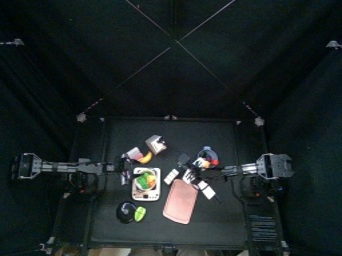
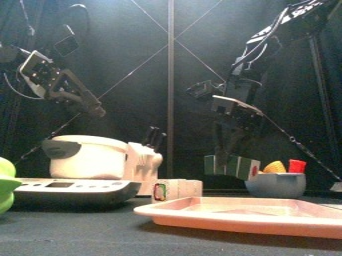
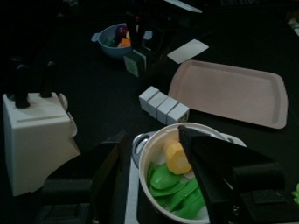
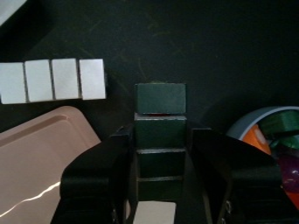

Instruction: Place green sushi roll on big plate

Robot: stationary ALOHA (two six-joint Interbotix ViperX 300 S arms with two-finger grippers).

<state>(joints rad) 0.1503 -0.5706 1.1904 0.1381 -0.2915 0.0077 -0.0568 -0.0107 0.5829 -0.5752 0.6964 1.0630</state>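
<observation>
One green sushi roll (image 4: 162, 131), a row of about four dark green pieces, is held up off the table just right of the one big plate (image 4: 41, 166), beside one white roll (image 4: 52, 80). Right gripper (image 4: 163, 153) holds the green roll in the air between its jaws; its near end is hidden by the jaws. Left gripper (image 3: 163, 166) hangs open above a bowl (image 3: 216, 140) of partly cut-off food.

Black arms (image 2: 261, 45), black two-jawed tools (image 4: 163, 162).

Dim scene within black curtains; the white things catch the most light. Front view: near objects soft-focused. Wrist views: grainy, jaws dark and blurred at the bottom edge.
</observation>
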